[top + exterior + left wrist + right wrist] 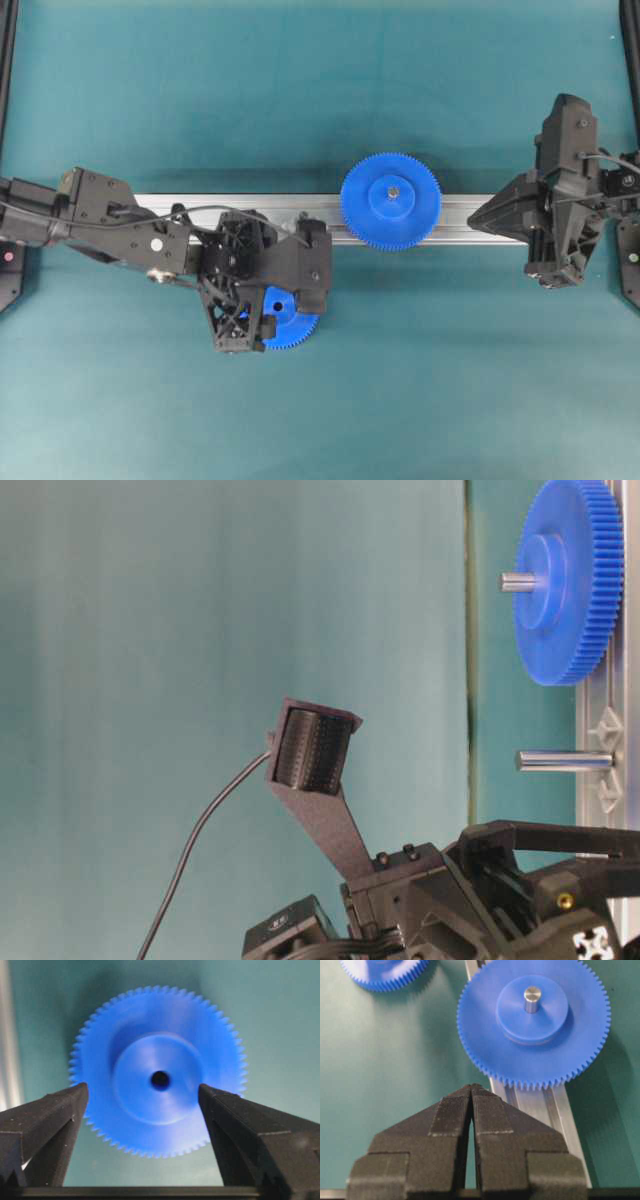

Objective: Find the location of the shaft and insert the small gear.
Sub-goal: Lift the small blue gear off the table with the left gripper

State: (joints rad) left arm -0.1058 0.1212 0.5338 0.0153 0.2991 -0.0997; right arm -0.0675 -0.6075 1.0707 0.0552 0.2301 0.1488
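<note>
The small gear (160,1072), blue with a raised hub and a centre hole, lies flat on the green mat just in front of the rail. My left gripper (142,1092) hangs over it, open, one finger on each side of the hub and neither visibly touching. In the overhead view the left gripper (275,312) covers most of the small gear (298,326). The shaft (565,761) is a bare grey pin standing out of the rail. My right gripper (471,1088) is shut on nothing, near the rail's right end.
A larger blue gear (390,200) sits on its own pin (532,997) mid-rail. The long silver aluminium rail (470,215) runs left to right across the green mat. Black frame posts stand at both side edges.
</note>
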